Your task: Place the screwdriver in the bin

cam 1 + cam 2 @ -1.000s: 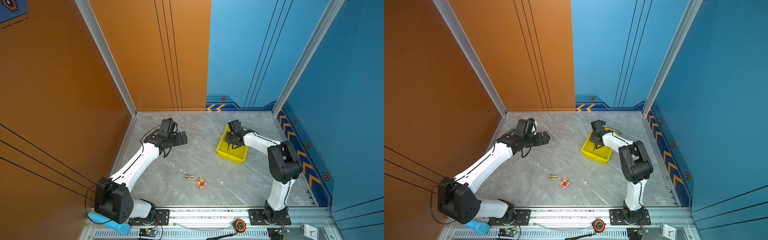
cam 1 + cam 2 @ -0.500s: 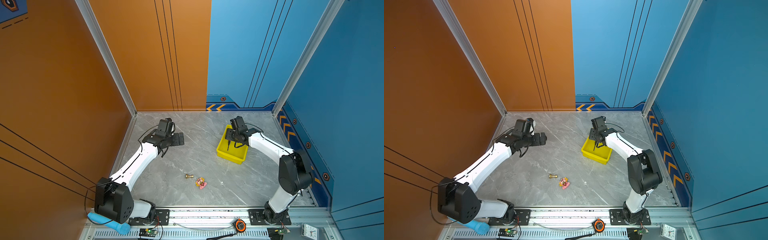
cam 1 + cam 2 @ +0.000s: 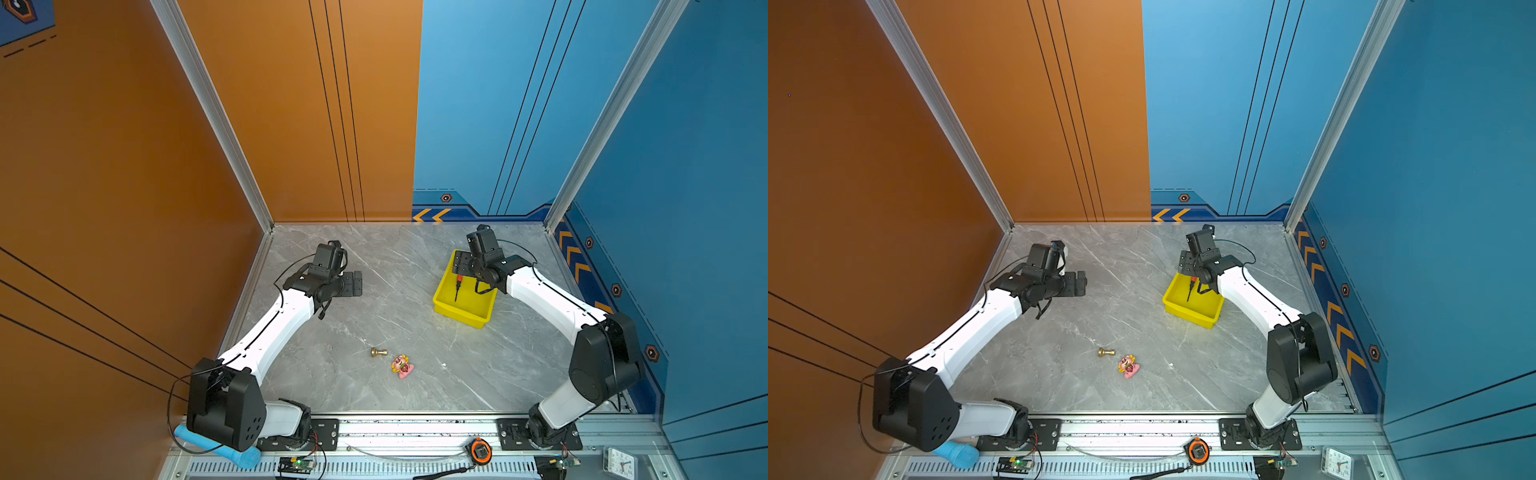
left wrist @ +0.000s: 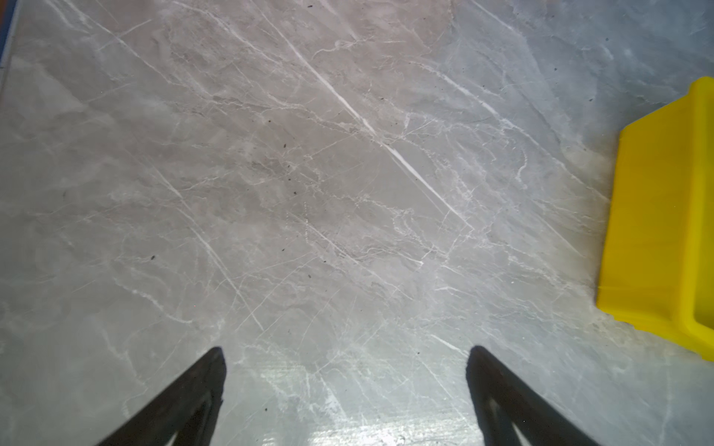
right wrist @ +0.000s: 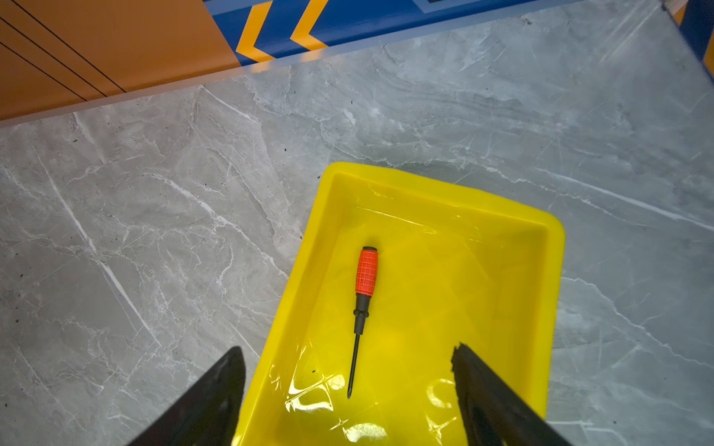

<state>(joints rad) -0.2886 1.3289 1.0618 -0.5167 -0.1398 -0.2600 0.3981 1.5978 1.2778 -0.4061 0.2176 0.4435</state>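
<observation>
Table (image 3: 374,316): a grey marble-patterned surface is seen in both top views. All items below are placed by clock face from its centre.
Left arm (image 3: 274,328): white and black, extended from the near edge toward 10 o'clock.
Right arm (image 3: 552,299): white and black, extended from the near edge toward 2 o'clock, with its wrist over the bin.
Bin (image 3: 461,313): a bright yellow rectangular tray with low walls and a rolled rim is set on the table at 2 o'clock. Its glossy floor is seen in the right wrist view (image 5: 556,270). One corner is caught in the left wrist view (image 4: 657,231).
Left gripper (image 3: 355,284): held at 10 o'clock, well apart from the bin. The jaws are spread wide with nothing between them (image 4: 345,350), and only bare table is seen below.
Right gripper (image 3: 465,266): held above the far end of the bin. The jaws are spread wide and nothing is gripped (image 5: 346,349).
Screwdriver (image 5: 363,293): found lying flat on the bin floor, clear of both fingers. A ribbed red-orange handle with a black end cap, a black collar and a thin black shaft are noted. In both top views (image 3: 458,286) it lies by the bin's 9 o'clock wall, with the handle toward 12 o'clock and the tip toward 6 o'clock.
Toy figure (image 3: 402,365): small, pink and yellow, lying at 6 o'clock.
Brass piece (image 3: 378,353): small, lying near the toy figure on its 10 o'clock side.
</observation>
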